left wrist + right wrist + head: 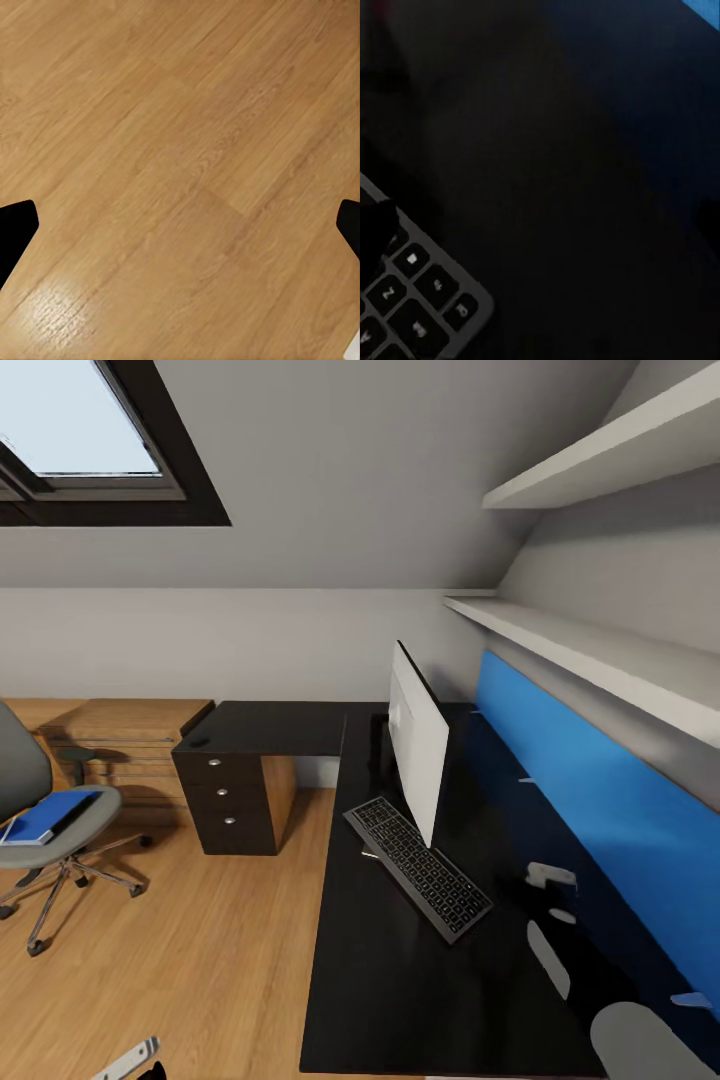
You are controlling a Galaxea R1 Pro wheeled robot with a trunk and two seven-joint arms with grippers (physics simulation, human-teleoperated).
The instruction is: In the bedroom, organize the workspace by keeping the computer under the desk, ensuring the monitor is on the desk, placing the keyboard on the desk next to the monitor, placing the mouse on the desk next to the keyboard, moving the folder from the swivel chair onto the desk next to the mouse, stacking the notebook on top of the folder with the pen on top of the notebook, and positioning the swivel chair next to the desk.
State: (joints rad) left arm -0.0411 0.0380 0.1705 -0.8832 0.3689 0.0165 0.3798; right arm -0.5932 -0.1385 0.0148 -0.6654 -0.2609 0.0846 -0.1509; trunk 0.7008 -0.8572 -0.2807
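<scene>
The black-topped desk (400, 980) carries the monitor (418, 752), seen edge-on with its white back toward me. The keyboard (418, 855) lies slanted at the monitor's foot. Its corner keys (420, 300) show in the right wrist view, where my right gripper (540, 225) hangs open over the bare desk top (585, 150) beside them. The swivel chair (40, 760) stands left on the floor, apart from the desk, with the blue folder (42, 820) on its seat. A dark strip along the folder's edge is too small to name. My left gripper (180, 225) is open above the floor (180, 135). Computer and pen are out of view.
A black drawer unit (232, 800) holds up the desk's left wing, with a low wooden unit to the left of it. A blue back panel (600, 790) and two wall shelves (600, 650) run along the desk's right side. Open wood floor (200, 960) lies between chair and desk.
</scene>
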